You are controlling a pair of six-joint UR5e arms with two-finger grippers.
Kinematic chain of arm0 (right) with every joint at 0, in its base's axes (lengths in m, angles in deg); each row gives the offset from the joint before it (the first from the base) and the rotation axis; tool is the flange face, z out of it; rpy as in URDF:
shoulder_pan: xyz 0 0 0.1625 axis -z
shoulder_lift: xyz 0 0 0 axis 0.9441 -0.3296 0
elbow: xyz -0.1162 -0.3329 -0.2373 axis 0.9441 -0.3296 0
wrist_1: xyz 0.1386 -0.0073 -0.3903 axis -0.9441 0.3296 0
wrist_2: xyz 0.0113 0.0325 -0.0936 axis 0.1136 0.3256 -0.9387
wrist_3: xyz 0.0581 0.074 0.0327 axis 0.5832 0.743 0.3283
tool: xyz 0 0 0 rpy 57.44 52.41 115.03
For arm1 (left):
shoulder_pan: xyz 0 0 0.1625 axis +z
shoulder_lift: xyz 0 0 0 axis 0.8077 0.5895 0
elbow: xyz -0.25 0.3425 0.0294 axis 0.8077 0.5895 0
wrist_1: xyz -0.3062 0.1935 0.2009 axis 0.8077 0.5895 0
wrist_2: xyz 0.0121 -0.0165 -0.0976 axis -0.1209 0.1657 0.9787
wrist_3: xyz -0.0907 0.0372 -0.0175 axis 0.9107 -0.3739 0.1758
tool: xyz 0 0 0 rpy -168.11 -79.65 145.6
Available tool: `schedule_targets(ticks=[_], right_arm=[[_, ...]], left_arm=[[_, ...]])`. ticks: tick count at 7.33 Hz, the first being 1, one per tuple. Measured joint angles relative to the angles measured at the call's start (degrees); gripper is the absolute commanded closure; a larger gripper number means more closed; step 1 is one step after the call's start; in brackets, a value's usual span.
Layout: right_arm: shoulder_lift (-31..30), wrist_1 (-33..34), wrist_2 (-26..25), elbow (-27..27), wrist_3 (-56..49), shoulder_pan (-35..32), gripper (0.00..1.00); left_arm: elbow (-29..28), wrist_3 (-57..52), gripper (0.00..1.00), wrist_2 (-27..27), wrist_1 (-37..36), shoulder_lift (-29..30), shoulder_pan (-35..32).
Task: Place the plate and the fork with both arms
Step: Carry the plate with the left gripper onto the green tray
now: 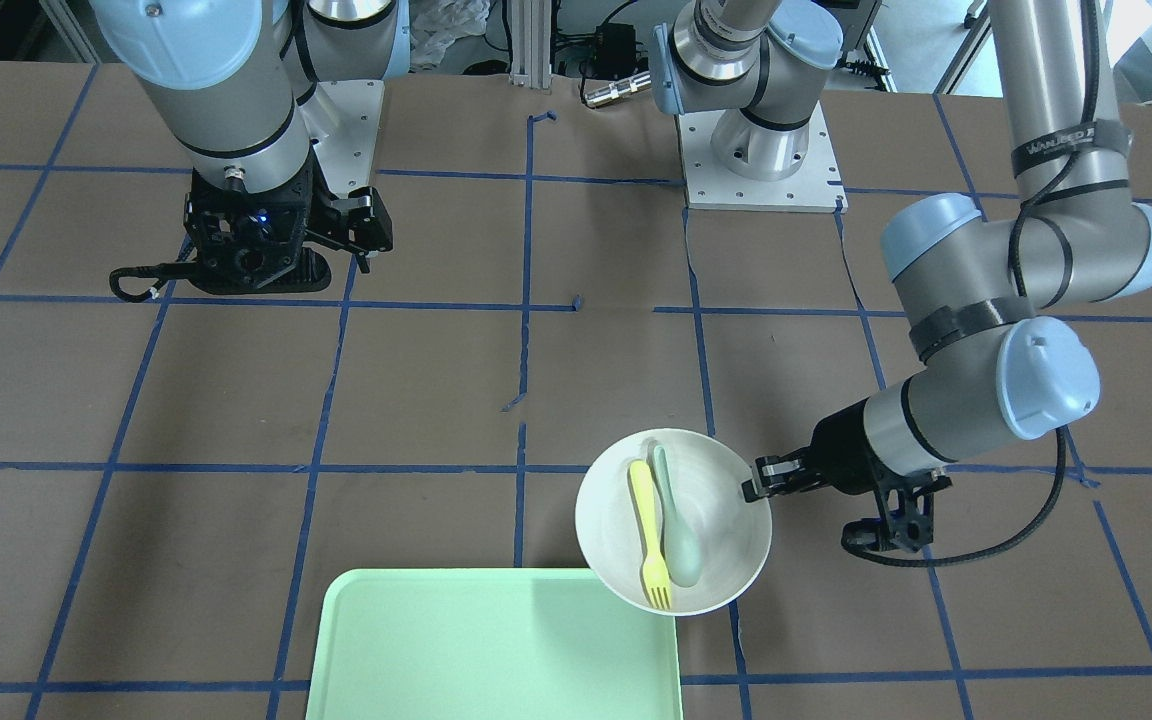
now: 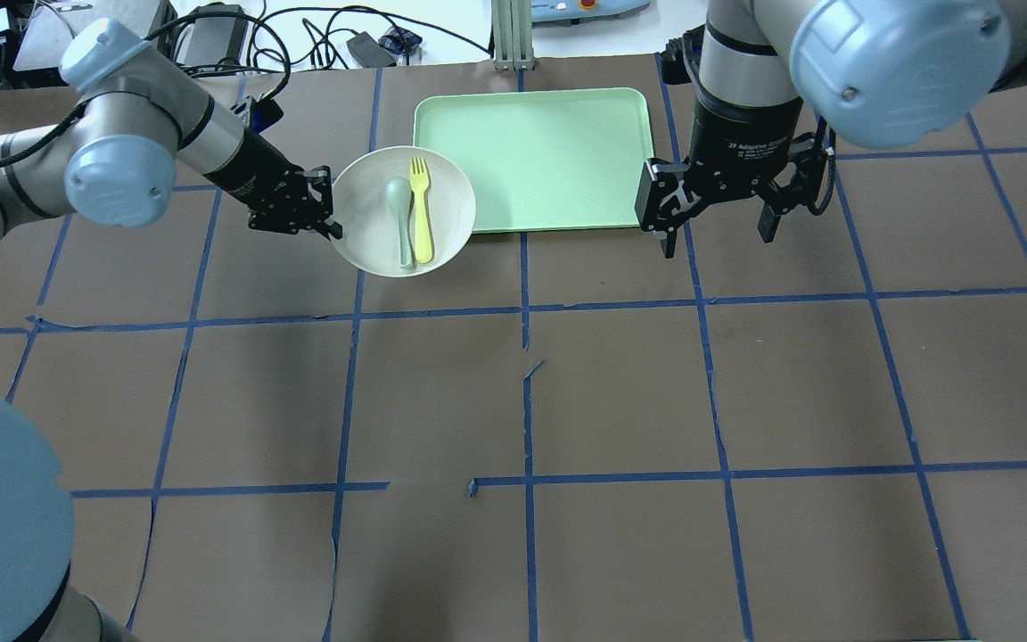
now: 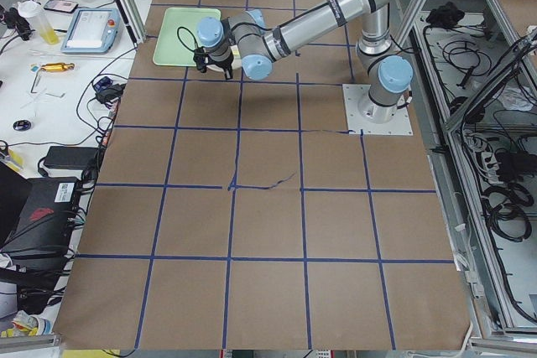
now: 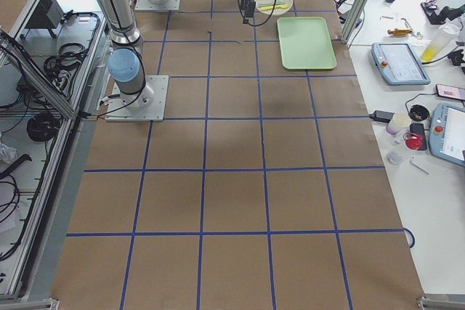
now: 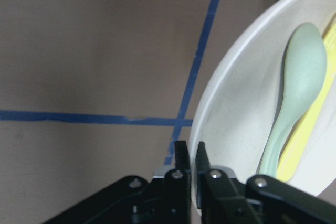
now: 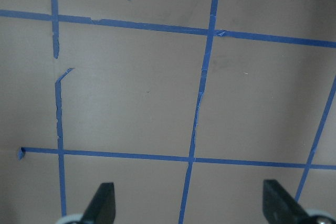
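The off-white plate [image 2: 447, 192] is held above the light-green tray's left corner, and its rim overlaps the tray's edge. The yellow fork [image 2: 423, 214] lies in the plate, tines toward the tray, next to a pale grey-green spoon [image 2: 400, 214]. My left gripper [image 2: 328, 209] is shut on the plate's rim on the side away from the tray. The left wrist view shows its fingers [image 5: 182, 156] pinching the rim of the plate [image 5: 236, 103]. My right gripper [image 2: 716, 239] is open and empty, hanging above the table. The front view shows the plate [image 1: 726, 480], the fork [image 1: 648, 530] and the left gripper [image 1: 758, 480].
The rectangular light-green tray [image 2: 536, 160] lies at the table's far edge and holds nothing. Brown table paper with a blue tape grid [image 6: 199, 87] is below the right gripper. Cables and equipment lie beyond the far edge.
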Motion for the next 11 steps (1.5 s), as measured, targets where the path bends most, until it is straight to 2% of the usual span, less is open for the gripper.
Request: schedule_targets(ticks=[4, 7, 9, 11], right_arm=[[0.0, 0.0, 0.1, 0.1, 0.0, 0.0, 0.0], [0.0, 0.0, 0.1, 0.2, 0.0, -0.1, 0.0], [0.0, 0.0, 0.1, 0.2, 0.0, -0.1, 0.0], [0.1, 0.0, 0.1, 0.2, 0.0, -0.1, 0.0]], left_arm=[[-17.1, 5.4, 1.0, 0.2, -2.8, 13.4, -6.7], [-26.4, 9.0, 1.0, 0.4, -3.6, 21.4, -10.1], [-29.0, 9.1, 1.0, 2.6, -3.9, 24.2, -11.2], [-29.2, 8.9, 1.0, 4.2, -4.2, 25.0, -12.0]])
